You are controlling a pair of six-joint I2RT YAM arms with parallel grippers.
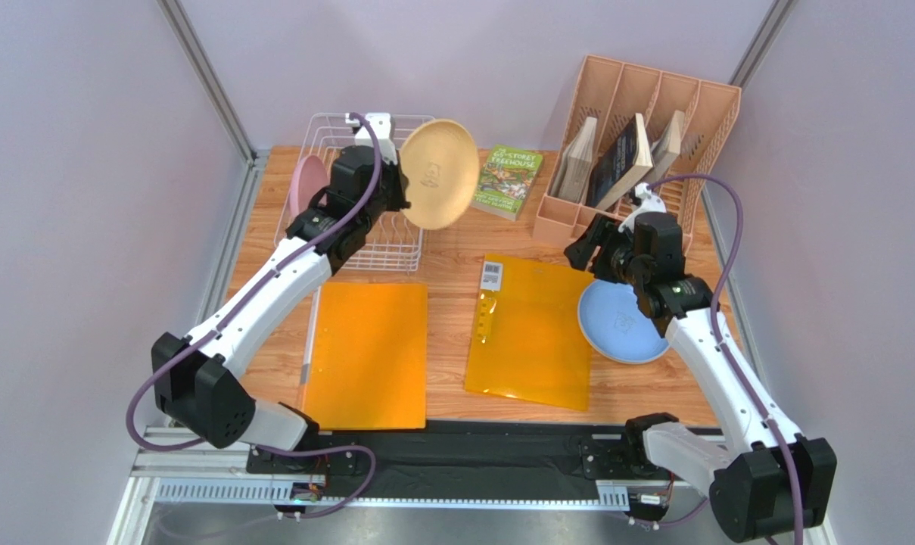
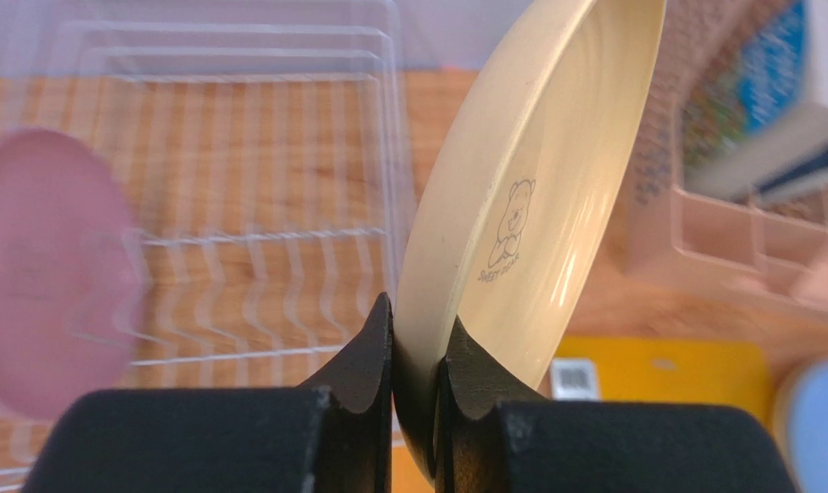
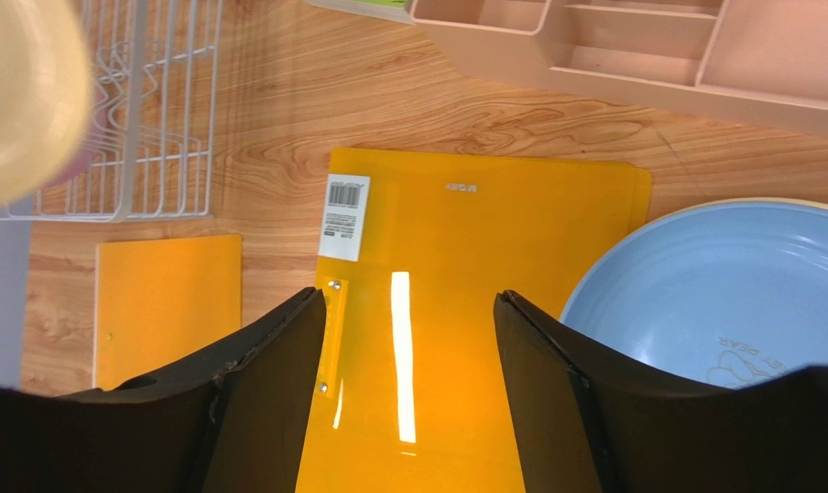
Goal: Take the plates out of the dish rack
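My left gripper point(image 1: 401, 187) is shut on the rim of a cream-yellow plate point(image 1: 439, 173) and holds it upright in the air at the right side of the white wire dish rack point(image 1: 314, 139). In the left wrist view the fingers pinch the plate point(image 2: 531, 185) at its lower edge point(image 2: 418, 329). A pink plate point(image 1: 306, 182) stands in the rack's left part point(image 2: 47, 267). A light blue plate point(image 1: 615, 329) lies flat on the table at the right. My right gripper point(image 1: 587, 252) hovers open and empty point(image 3: 407, 308) over an orange folder, just left of the blue plate point(image 3: 716, 298).
A peach slotted organizer point(image 1: 701, 114) with books stands at the back right. A green book point(image 1: 508, 182) lies beside it. Two orange folders point(image 1: 365, 354) point(image 1: 532, 329) lie on the wooden table near the front. Grey walls close in left and right.
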